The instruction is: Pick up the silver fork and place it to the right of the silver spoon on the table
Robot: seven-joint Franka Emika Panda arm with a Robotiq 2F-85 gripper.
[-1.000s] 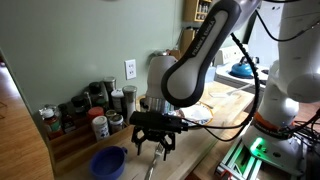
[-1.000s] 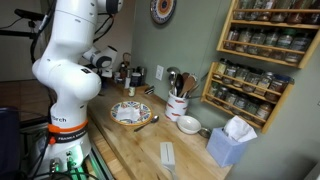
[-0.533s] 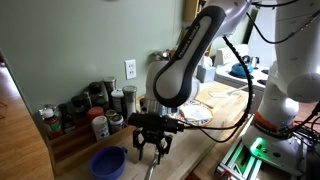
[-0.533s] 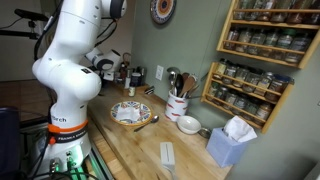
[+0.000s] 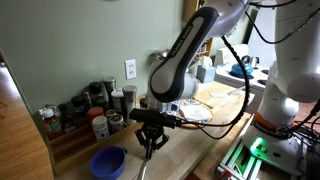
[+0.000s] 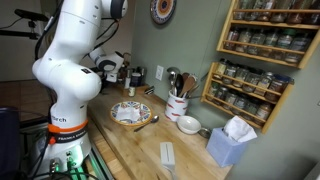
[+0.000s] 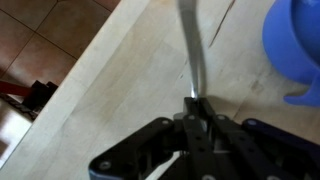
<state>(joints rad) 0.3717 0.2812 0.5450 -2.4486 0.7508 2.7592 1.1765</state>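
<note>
Pincer (image 7: pixel 197 103) is seen clenched on one end of the silver fork (image 7: pixel 195 60), whose slim shaft is stretched away from it over the table (image 7: pixel 110 100). A blue bowl (image 7: pixel 295 45) is found near the fork, to its right in the wrist view. Whether the fork is lifted off the table cannot be told.

The table (image 7: pixel 130 90) is light tan wood with a pale grain. The silver fork (image 7: pixel 197 60) has a plain, shiny metal finish. The gripper (image 7: pixel 197 103) is black. The bowl (image 7: pixel 296 40) is solid blue. In an exterior view, the plate (image 6: pixel 128 113) carries a multicoloured pattern on a pale ground. Near the plate, the arm (image 6: pixel 68 60) is white. Behind the plate, the wall (image 6: pixel 190 35) is grey-green.
</note>
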